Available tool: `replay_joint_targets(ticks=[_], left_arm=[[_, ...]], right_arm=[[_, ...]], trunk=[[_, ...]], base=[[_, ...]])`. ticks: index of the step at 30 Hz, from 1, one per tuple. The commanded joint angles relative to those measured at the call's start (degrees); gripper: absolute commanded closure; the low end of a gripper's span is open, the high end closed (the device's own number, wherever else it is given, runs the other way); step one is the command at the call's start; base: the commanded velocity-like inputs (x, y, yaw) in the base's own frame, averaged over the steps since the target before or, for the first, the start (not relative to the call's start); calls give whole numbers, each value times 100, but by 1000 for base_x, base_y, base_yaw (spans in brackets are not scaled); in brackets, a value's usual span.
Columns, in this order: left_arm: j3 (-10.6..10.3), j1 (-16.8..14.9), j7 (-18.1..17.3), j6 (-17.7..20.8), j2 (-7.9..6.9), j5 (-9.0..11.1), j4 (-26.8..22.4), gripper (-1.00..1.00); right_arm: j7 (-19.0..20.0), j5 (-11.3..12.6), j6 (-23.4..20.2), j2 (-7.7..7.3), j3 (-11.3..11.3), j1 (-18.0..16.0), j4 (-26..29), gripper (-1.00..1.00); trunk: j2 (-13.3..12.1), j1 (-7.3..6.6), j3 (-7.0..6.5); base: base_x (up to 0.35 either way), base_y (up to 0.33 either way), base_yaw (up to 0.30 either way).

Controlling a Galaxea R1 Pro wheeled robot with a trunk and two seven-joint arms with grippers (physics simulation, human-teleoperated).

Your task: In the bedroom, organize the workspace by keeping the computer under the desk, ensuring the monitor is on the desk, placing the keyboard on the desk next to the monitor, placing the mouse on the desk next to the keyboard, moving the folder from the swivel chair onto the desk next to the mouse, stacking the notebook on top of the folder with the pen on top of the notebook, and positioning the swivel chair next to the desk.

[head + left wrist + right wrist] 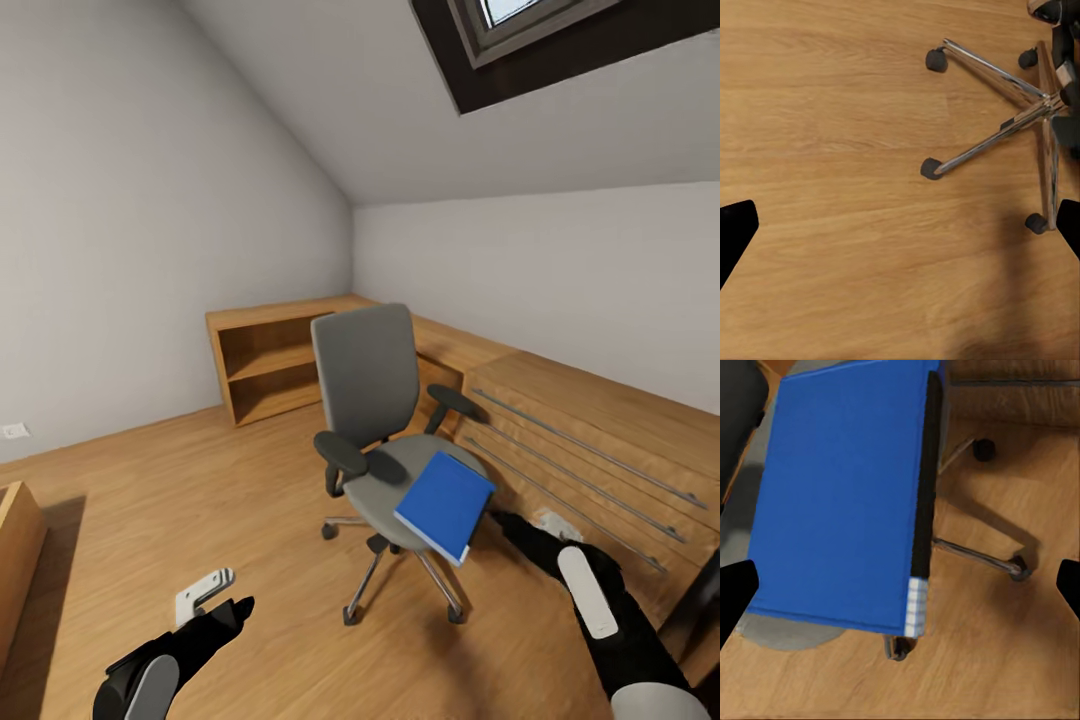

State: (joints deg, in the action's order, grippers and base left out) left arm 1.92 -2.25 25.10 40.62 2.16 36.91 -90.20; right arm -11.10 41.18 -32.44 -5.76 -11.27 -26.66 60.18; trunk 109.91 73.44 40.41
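Observation:
The grey swivel chair (365,375) stands mid-room on the oak floor. The blue folder (445,503) lies tilted on its seat and overhangs the seat's front right edge. My right gripper (525,525) hovers open just right of the folder. In the right wrist view the folder (840,495) with its black spine lies below the right gripper (900,592), over the grey seat (787,634). My left gripper (215,600) is open, well above the floor, front left of the chair. In the left wrist view the chair's chrome base (1035,112) is beside the left gripper (900,232).
A light oak dresser (600,440) with long bar handles runs along the right wall, close behind the chair. Open oak shelves (265,365) fill the far corner. A wooden piece (15,540) juts in at the left edge. Bare floor (150,500) lies left of the chair.

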Motion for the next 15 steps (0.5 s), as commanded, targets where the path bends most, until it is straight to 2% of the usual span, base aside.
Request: replay_joint_targets(ticks=[1,2,3,5,6,7,9,15], left_arm=[[8,-3,47,20,4,62,-8,-100],[10,-3,47,20,4,62,-7,-100],[12,-3,47,21,4,62,-7,-100],[16,-3,47,23,3,62,-7,-100],[20,-3,47,24,0,62,-6,-100],[22,-3,47,24,1,62,-6,-100],[27,-3,47,25,3,62,-6,-100],[52,-3,47,25,4,62,-1,-100]], right_arm=[[23,272,-37,-77,-2,-1,-55,-100],[198,635,-102,-231,-7,7,-171,-100],[299,800,-148,-310,-9,11,-222,-100],[755,1315,-407,-579,-13,27,-407,-100],[983,1470,-551,-663,-14,31,-483,-100],[1092,1524,-616,-693,-14,32,-516,-100],[1582,1669,-804,-771,-15,36,-667,-100],[2094,1770,-903,-806,-57,38,-1003,-100]], trunk=[[45,22,24],[85,44,41],[125,66,59],[205,110,93],[245,132,111],[285,154,129],[365,198,164],[606,329,272]], base=[[0,0,-251],[0,0,-252],[0,0,-251],[0,0,-166],[0,0,-83],[0,0,-66],[0,0,-32],[0,0,-7]])
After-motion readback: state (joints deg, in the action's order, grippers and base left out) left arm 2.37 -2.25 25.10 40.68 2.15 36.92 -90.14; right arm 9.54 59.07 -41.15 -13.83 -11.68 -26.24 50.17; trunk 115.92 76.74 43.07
